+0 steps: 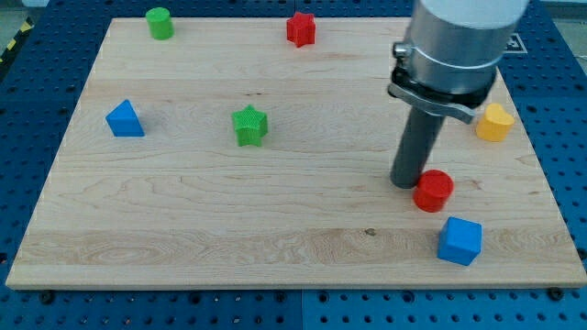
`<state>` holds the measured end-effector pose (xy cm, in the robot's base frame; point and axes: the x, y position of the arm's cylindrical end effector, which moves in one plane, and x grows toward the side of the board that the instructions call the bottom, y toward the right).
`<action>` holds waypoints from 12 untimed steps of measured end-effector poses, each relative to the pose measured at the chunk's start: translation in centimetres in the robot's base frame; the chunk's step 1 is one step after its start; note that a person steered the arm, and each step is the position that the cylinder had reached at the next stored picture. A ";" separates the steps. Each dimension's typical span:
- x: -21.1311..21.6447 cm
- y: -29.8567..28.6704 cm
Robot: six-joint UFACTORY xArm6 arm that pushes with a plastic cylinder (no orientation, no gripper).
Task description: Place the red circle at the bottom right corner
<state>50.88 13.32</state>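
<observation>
And here we are, my tip planted just to the view's left of the red circle, touching it or as near as makes no difference. The tool is a plain dark rod with nothing to spread or press together, so it pinches nothing; it can only shove.

The red circle sits on the right-hand part of the bench, below the middle, closer to the bottom right corner than to any other, but not there yet. I'd call the job well under way: the approach looks done, the final run to the corner is left.

Watch the blue cube: it lies just below and to the right of the red circle, right on the line to that corner. My read is that a straight push would drive one into the other.

The rest are well out of it: yellow block near the right edge, red star and green cylinder along the top edge, green star mid-bench, blue triangular block toward the left edge.
</observation>
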 end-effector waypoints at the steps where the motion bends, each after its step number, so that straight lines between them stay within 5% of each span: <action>1: 1.1 1.1; 8: 3.6 7.1; 12: 1.3 9.4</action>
